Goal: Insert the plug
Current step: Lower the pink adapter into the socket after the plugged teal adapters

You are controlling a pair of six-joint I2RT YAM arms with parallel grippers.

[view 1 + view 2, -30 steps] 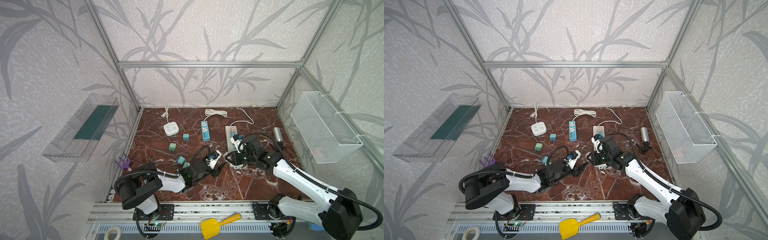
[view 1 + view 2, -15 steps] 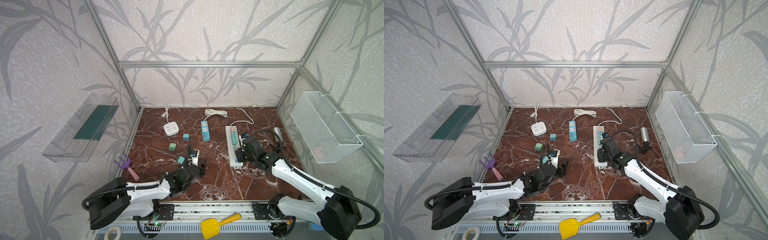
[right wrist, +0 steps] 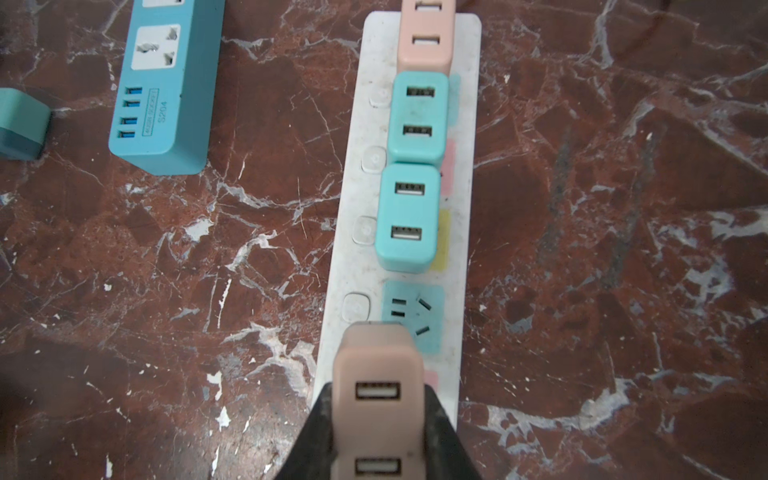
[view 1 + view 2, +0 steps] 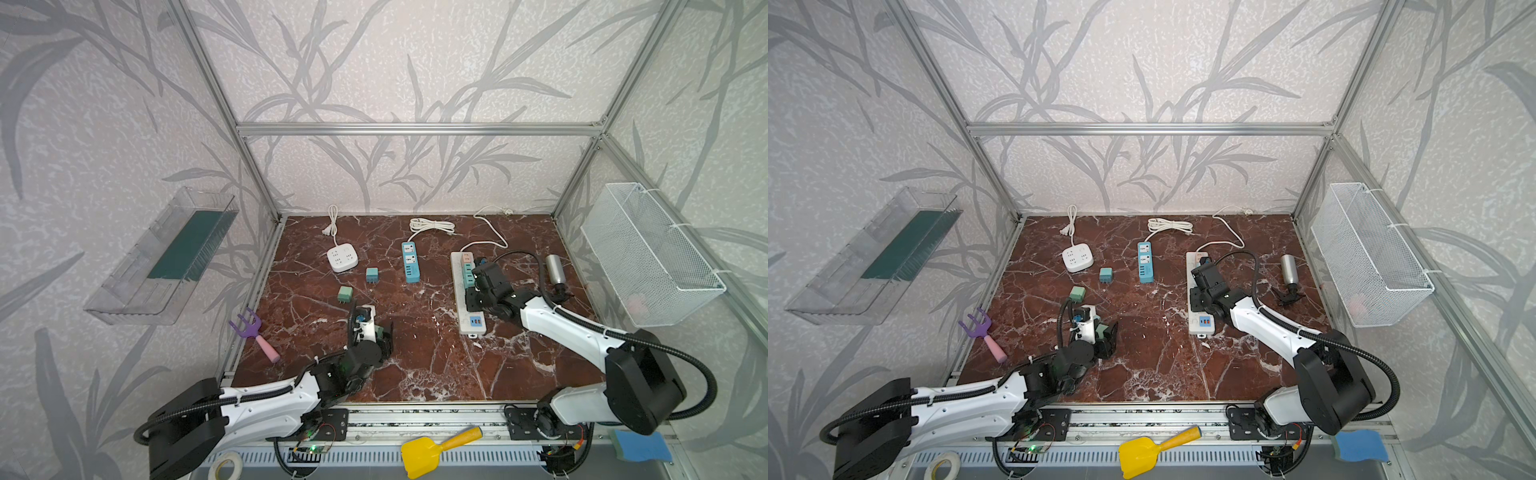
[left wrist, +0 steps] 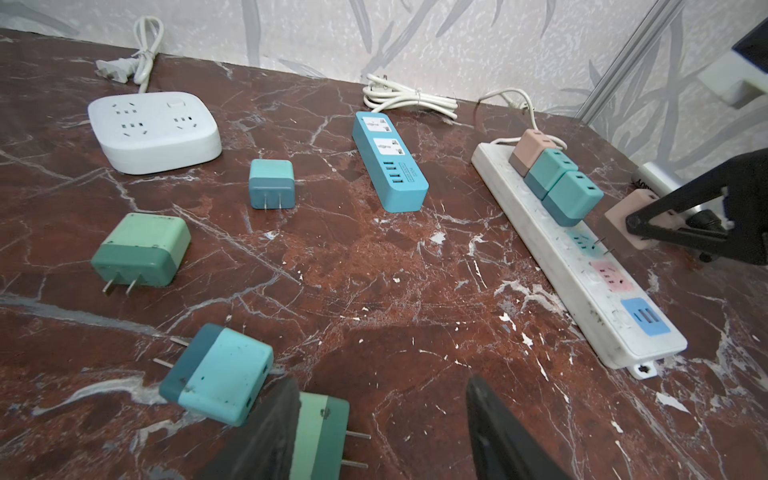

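Bright, even, diffuse light; shadows faint, soft. Top views bow at edges. Right wrist view slightly soft.

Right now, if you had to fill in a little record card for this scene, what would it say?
Right claw: shut on a pink plug, held over the white power strip
Prongs: not yet in, close to the free teal socket
Already plugged in: second pink plug, two teal plugs
Left claw: open, low over the table, green plug beside one finger
Other strips: blue strip and square white strip, nothing plugged in
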